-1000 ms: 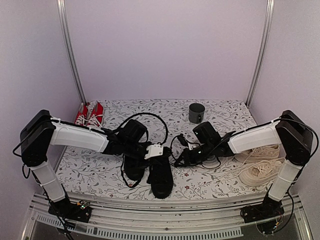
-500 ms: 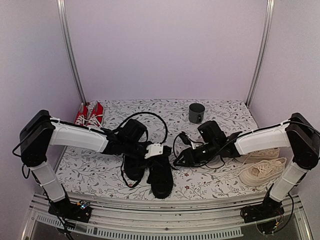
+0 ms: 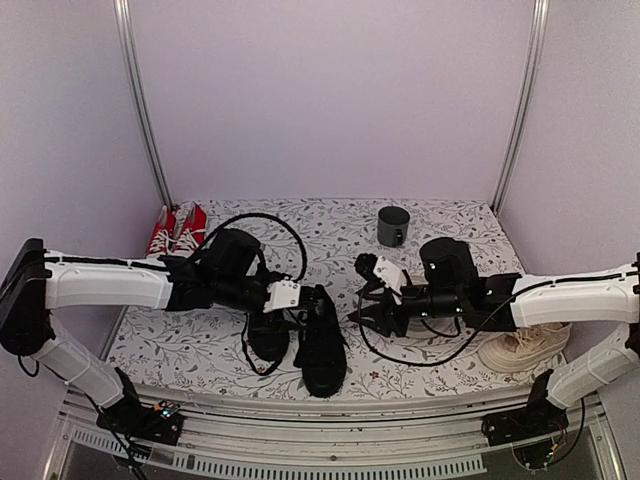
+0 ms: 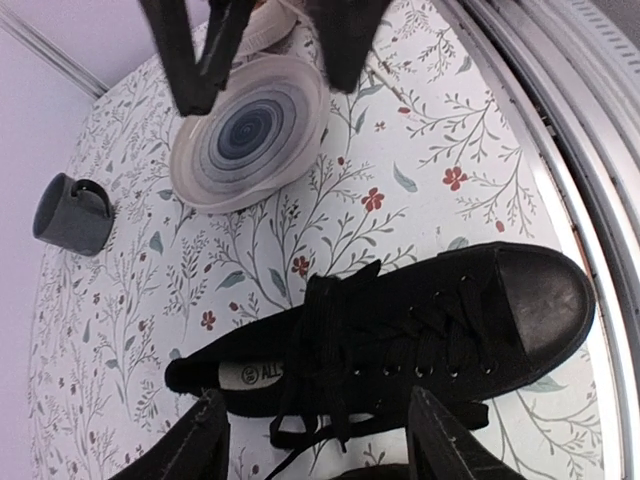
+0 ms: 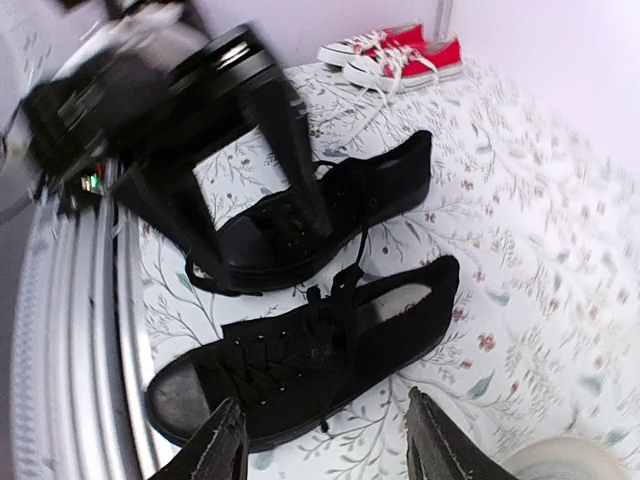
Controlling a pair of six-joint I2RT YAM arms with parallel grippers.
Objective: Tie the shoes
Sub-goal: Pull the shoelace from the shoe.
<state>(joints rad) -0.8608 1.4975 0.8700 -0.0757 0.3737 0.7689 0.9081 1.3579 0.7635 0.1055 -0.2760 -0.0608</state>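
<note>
Two black shoes lie side by side near the table's front edge, the right shoe point(image 3: 322, 350) point(image 4: 400, 325) point(image 5: 310, 360) and the left shoe point(image 3: 268, 335) point(image 5: 320, 215). The right shoe's thin black laces are bunched in a knot over its tongue, with loose ends trailing onto the table. My left gripper point(image 3: 292, 298) point(image 4: 320, 450) hovers open just left of that shoe, nothing between its fingers point(image 4: 205, 440). My right gripper point(image 3: 372, 308) point(image 5: 330, 450) stands open to the shoe's right, apart from it and holding nothing.
Small red-and-white sneakers point(image 3: 178, 228) point(image 5: 395, 50) sit at the back left. A grey mug point(image 3: 393, 225) point(image 4: 72, 212) stands at the back. A ringed plate point(image 4: 250, 130) lies under the right arm. Cream sneakers point(image 3: 520, 345) are at the right. The metal front rail point(image 4: 590, 150) runs close by the shoes.
Both grippers have opened and let go of the laces. The left arm has drawn back to the left and the right arm to the right, away from the right shoe.
</note>
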